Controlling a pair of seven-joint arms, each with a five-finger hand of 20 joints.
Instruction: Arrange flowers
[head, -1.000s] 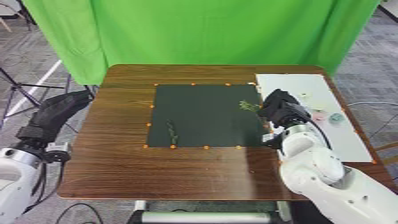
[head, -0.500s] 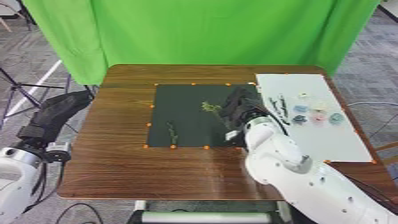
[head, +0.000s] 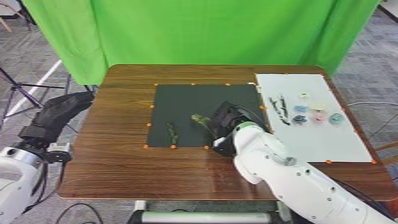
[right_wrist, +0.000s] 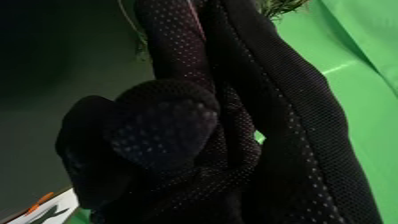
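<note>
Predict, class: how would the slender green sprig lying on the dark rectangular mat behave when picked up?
The slender green sprig is probably light, being so thin. It may flex if lifted by one end, since its stem is long and narrow. The small leaves along it would likely stop it rolling freely across the mat.

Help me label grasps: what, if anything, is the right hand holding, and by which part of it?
The right hand holds a green sprig by its stem, with the leafy top free.
</note>
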